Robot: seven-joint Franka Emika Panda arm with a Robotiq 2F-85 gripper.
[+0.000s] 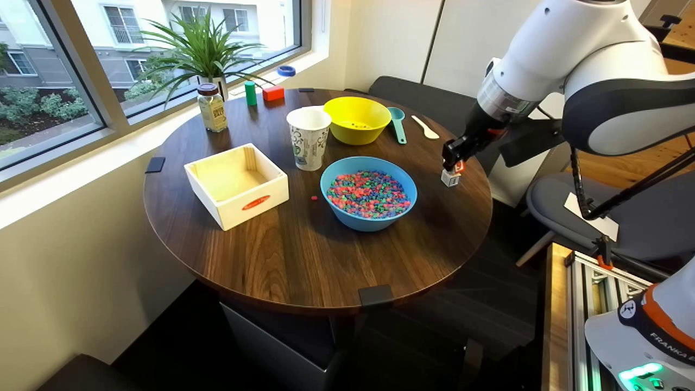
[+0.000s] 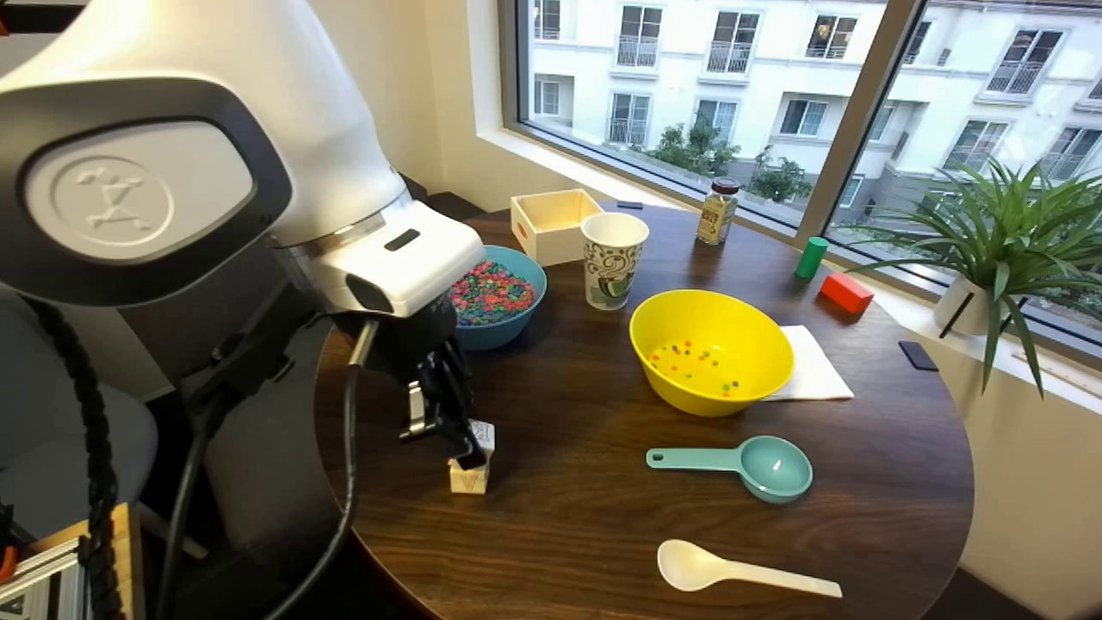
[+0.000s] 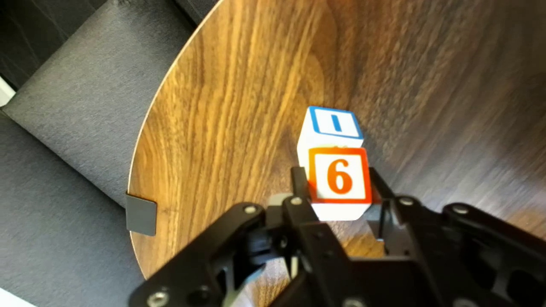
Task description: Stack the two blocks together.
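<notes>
The tool [image 3: 338, 184] pinches the red-edged block [image 3: 340, 176]: grasp looks made! Next, let go, leaving it on the block below.

The arm [image 1: 564, 46] slants downward, its gripper [image 3: 338, 183] low and tilted, both fingers [image 3: 300, 184] clamped in a grip.

Tabletop [image 1: 277, 260] is wood grain with a bit of sheen, box [image 1: 233, 213] looks like smooth bare wood. Yellow bowl [image 2: 740, 331] seems smooth plastic, scoop [image 2: 775, 469] is glossier. Cup [image 2: 613, 263] looks like paper, chair [image 3: 76, 102] is matt cloth, gripper [image 3: 337, 181] mostly matt with shiny metal screws [image 3: 158, 298].
</notes>
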